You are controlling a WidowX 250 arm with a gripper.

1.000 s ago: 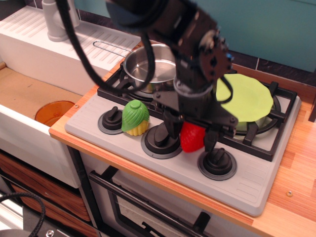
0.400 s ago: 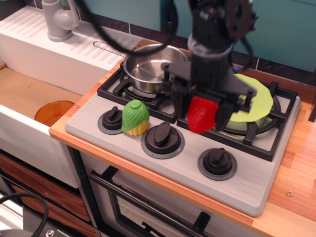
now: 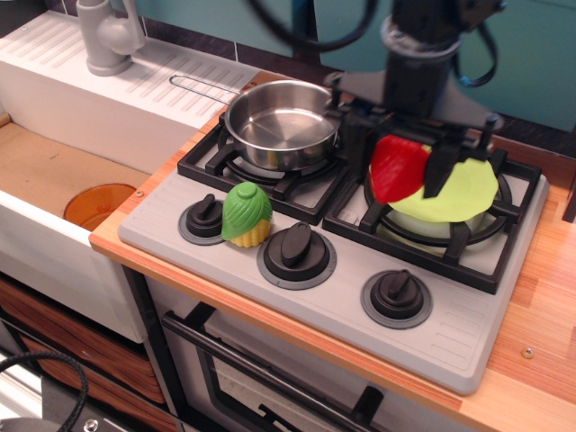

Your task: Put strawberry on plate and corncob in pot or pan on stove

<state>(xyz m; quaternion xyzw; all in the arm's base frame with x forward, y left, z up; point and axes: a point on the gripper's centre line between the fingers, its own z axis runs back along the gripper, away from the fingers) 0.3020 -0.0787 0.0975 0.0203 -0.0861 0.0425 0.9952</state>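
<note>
Now the fingers [image 3: 405, 171] clamp the strawberry [image 3: 397, 168] above the plate's [image 3: 463, 193] edge.

On the stove [image 3: 468, 333]: pan [image 3: 281, 121] far left, plate [image 3: 459, 193] far right, corncob [image 3: 246, 214] near left; strawberry [image 3: 398, 168] over the plate's left edge.

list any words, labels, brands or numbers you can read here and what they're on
None can be read.
Knobs: no markings show.
Stove: plain grey, no brand.
Pan, plate, strawberry, corncob: no print.
Gripper: black, no label legible.
</note>
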